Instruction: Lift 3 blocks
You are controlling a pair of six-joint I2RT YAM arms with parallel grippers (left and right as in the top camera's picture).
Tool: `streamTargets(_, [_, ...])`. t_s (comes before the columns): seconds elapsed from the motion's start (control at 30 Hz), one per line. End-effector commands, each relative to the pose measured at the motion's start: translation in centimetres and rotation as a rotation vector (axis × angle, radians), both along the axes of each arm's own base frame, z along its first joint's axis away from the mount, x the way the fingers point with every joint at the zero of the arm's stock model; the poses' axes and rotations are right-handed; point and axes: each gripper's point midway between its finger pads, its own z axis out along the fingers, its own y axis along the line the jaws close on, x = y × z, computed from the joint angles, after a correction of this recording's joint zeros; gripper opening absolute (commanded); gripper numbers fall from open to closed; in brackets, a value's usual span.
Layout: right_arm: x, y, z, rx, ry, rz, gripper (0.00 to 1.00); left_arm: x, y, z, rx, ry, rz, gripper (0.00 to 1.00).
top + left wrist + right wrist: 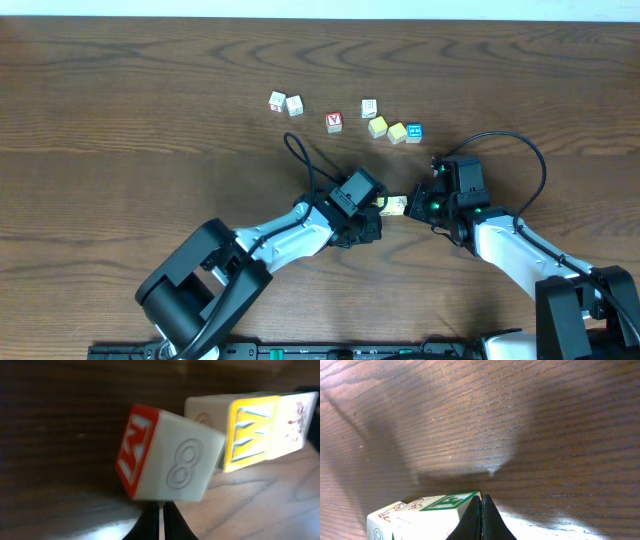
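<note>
Presently: yellow block [252,430], dark mark, sits between the two claws. White block [435,510], green mark, touches one side of it. Red-faced cube [170,455], tilted, lies near the yellow block, just beyond the left gripper [160,512], whose fingers are pressed together on nothing. Right gripper [481,507] is likewise pressed together, beside the white block.

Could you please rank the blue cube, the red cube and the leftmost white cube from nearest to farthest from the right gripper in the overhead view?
1. Blue cube, at the right end of the row, straight beyond the right gripper.
2. Red cube, in the middle of the row.
3. Leftmost white cube, at the far left end.
</note>
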Motion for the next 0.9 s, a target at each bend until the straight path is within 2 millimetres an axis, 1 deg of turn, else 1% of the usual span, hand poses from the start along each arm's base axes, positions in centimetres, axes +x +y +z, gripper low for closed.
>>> streamTargets(0.0, [-0.3, 0.3, -0.3, 0.006, 0.012, 0.008, 0.01, -0.2, 0.4, -1.0, 0.025, 0.016, 0.012, 0.07])
streamTargets(0.3, [-0.3, 0.3, -0.3, 0.006, 0.012, 0.008, 0.01, 0.3, 0.0, -0.8, 0.008, -0.005, 0.014, 0.07])
streamTargets(0.87, [-0.3, 0.3, -0.3, 0.006, 0.012, 0.008, 0.01, 0.9, 0.0, -0.6, 0.006, -0.034, 0.024, 0.07])
